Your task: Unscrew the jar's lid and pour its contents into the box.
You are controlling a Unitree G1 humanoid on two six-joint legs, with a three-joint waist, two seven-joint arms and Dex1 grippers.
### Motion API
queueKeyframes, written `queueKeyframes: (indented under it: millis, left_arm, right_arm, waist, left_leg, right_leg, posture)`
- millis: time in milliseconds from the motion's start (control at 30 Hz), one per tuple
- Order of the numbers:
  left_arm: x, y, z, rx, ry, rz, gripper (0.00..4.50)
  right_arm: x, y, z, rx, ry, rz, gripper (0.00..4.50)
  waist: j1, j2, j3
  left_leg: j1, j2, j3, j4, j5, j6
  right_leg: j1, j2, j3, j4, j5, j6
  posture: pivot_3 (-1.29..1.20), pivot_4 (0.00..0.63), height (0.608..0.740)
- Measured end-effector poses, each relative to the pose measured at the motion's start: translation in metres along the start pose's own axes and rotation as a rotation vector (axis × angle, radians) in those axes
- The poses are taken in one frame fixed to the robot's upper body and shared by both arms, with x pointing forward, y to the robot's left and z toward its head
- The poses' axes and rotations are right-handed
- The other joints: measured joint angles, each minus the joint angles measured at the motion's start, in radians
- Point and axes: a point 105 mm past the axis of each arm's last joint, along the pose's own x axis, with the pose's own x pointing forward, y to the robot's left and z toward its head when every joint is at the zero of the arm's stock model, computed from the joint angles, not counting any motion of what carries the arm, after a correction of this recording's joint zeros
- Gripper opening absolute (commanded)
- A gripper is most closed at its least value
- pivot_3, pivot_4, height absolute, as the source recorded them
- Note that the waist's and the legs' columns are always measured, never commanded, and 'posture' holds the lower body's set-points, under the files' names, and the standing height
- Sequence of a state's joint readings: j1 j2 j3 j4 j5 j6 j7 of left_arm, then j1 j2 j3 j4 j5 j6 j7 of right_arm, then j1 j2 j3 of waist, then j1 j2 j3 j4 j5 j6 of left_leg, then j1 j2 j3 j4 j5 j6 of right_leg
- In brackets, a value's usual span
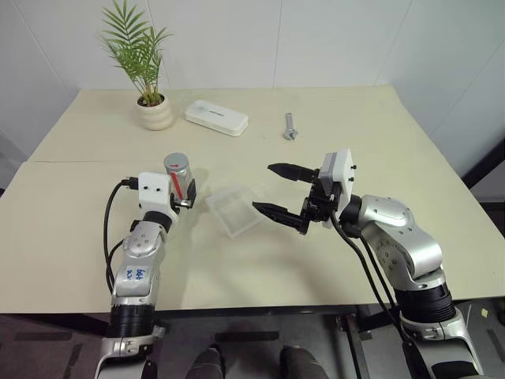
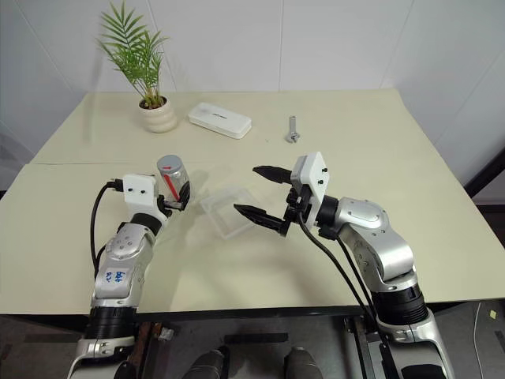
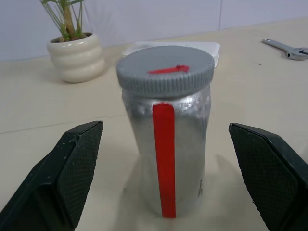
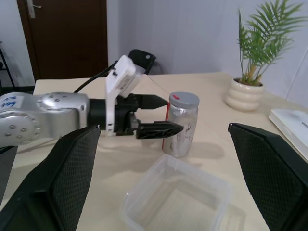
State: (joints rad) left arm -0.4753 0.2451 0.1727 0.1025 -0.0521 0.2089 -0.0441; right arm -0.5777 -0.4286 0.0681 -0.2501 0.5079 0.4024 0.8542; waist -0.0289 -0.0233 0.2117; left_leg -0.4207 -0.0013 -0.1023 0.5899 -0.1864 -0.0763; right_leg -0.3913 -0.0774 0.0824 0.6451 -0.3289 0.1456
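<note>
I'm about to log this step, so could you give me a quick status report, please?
Left gripper open, astride the jar, no grip yet. Right gripper open, hovering by the box. Lid still on. Nothing in the way.

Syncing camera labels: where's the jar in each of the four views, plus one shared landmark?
Left eye view: jar left of centre, between the left gripper's open fingers.
Right eye view: jar left of centre, left of the box.
Left wrist view: centre, upright, lid on.
Right wrist view: centre, beyond the box.
Shared landmark: plant pot.
</note>
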Motion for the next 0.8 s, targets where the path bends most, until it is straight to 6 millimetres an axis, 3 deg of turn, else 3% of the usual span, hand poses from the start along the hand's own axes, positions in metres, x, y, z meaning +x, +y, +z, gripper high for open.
queueKeyframes:
  millis: [333, 433, 633, 800]
  left_arm:
    - [0.025, 0.000, -0.001, 0.046, -0.020, -0.002, 4.47]
    - [0.025, 0.000, -0.004, 0.050, -0.022, -0.002, 3.87]
    - [0.025, -0.001, -0.008, 0.035, -0.015, -0.003, 2.02]
    - [0.027, -0.002, -0.008, -0.018, -0.031, -0.007, 1.94]
  right_arm:
    - [0.000, 0.000, 0.002, 0.006, -0.010, -0.032, 4.50]
    - [-0.001, 0.000, 0.002, 0.009, -0.011, -0.042, 4.50]
    - [-0.001, 0.000, 0.003, 0.002, -0.016, -0.050, 4.50]
    - [-0.002, 0.000, 0.000, 0.014, -0.011, -0.065, 4.50]
  waist:
    - [0.001, 0.000, 0.000]
    - [0.001, 0.000, 0.000]
    - [0.001, 0.000, 0.000]
    - [0.002, 0.000, 0.000]
  left_leg:
    - [-0.001, 0.000, 0.000, -0.001, 0.000, 0.000]
    - [-0.001, 0.000, 0.000, -0.001, 0.000, 0.000]
    - [-0.001, 0.000, 0.000, -0.001, 0.000, 0.000]
    - [-0.001, 0.000, 0.000, -0.001, 0.000, 0.000]
  right_leg:
    - [0.000, 0.000, 0.000, -0.001, 0.000, 0.000]
    - [-0.001, 0.000, 0.000, -0.001, 0.000, 0.000]
    - [0.000, 0.000, 0.000, -0.001, 0.000, 0.000]
    - [0.000, 0.000, 0.000, 0.000, 0.000, 0.000]
  posture:
    - [0.00, 0.150, 0.740]
    - [0.00, 0.150, 0.740]
    - [0.00, 0.150, 0.740]
    - [0.00, 0.150, 0.740]
